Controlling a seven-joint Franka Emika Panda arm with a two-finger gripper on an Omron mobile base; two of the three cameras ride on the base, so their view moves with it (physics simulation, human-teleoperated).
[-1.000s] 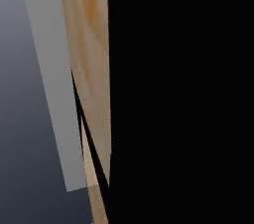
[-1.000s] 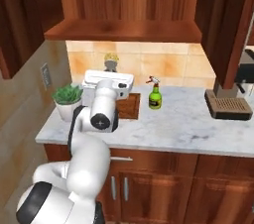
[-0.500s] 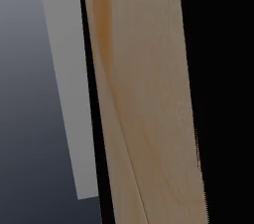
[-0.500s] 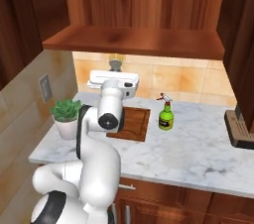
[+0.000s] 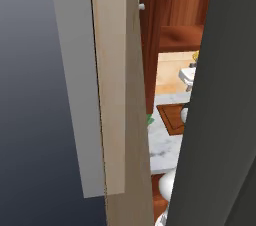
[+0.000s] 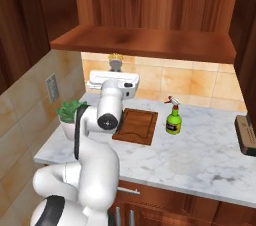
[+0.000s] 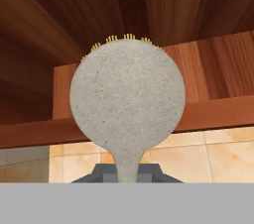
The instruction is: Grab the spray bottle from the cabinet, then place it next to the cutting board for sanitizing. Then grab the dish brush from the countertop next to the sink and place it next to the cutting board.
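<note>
On the counter (image 6: 210, 155), right of the board (image 6: 135, 126), the bottle (image 6: 173, 118) stands upright, near it but not touching, so I'd call step one done. You're on step two: the gripper (image 7: 126, 173) is clamped on the brush (image 7: 127, 99), handle pinched between the tips, round head up with yellow bristles peeking over its far edge. From the right base view the brush (image 6: 115, 60) sticks up above the hand, which hangs behind the board's back edge, near the tiled wall.

Next move, as I judge it: bring the hand down and set the brush on bare marble beside the board, then let go. The stretch in front of the board, or the gap between board and bottle, looks free.

Watch for:
- the plant (image 6: 70, 112) just left of the board, close to your elbow
- the bottle, easy to tip if you swing right
- the cabinet (image 6: 145, 40) underside right above the brush head, so don't lift
- the dark appliance (image 6: 246, 135) at the far right, well clear

Left base view is mostly blocked by a wall panel; you only get a sliver of the board (image 5: 172, 117) there.
</note>
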